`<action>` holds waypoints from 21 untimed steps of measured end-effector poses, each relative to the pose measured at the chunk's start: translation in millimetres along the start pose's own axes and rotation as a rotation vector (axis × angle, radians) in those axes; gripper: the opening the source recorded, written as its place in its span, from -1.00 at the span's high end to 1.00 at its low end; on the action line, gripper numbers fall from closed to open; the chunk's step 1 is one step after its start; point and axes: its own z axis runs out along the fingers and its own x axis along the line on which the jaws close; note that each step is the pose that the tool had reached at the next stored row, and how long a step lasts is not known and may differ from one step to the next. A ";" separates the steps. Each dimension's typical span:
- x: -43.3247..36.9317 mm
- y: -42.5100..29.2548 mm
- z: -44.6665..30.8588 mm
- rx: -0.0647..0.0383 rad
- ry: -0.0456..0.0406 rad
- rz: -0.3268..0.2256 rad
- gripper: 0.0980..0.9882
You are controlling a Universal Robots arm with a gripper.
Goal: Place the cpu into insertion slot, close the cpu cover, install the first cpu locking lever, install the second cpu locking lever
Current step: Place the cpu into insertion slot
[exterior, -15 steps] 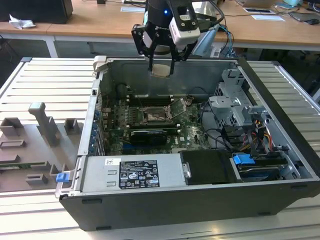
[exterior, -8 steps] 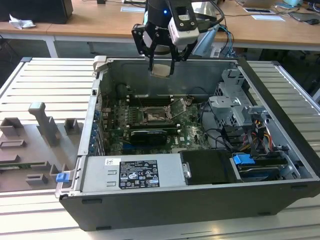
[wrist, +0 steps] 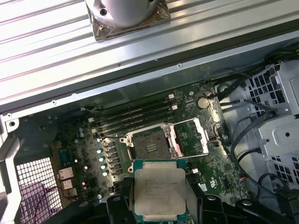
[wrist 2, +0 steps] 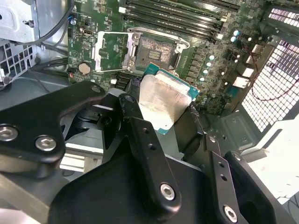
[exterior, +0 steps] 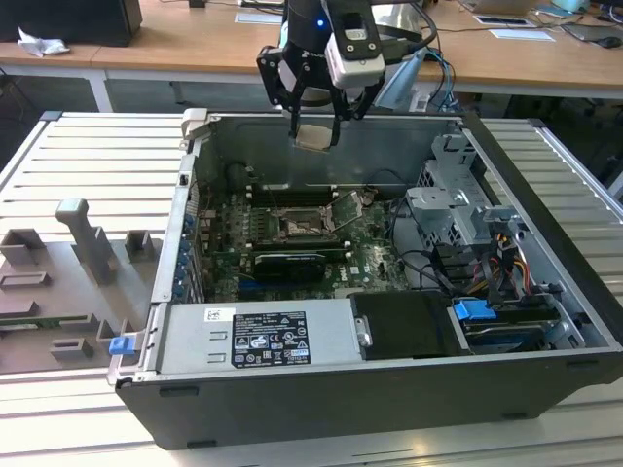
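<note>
My black fingers [wrist 2: 140,135] are clamped on the small flat square silvery-grey cpu [wrist: 159,190] — held in the air above the bare socket [wrist: 147,144] of the green motherboard [wrist: 77,140]. The thin silvery windowed cpu cover [wrist: 189,136] lies flipped open just beside that socket.

The exterior view stands off the arm, high before the near side of the open black desktop computer case [exterior: 389,389]. It looks down and across the whole case toward the far wooden desks [exterior: 195,53]. Both wrist views ride close behind the black gripper [exterior: 313,134], on opposite sides of it, and look steeply down into the case from much nearer. The first wrist view also takes in the far ribbed pale metal table [wrist: 210,28]. All three views share the open square processor socket [exterior: 297,226] [wrist 2: 156,53] [wrist: 149,144] and the pale silvery square cpu [exterior: 313,139] [wrist 2: 161,102] [wrist: 159,191] clamped in the gripper.
</note>
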 end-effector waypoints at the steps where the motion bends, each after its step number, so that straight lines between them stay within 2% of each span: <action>1: 0.0 0.0 0.0 0.000 -0.0004 0.004 0.01; 9: -0.1 -0.3 3.7 0.001 -0.0027 0.025 0.01; 19: -0.1 -0.5 5.9 -0.002 -0.0167 0.181 0.01; 21: -0.1 -0.6 6.6 -0.002 -0.0219 0.237 0.01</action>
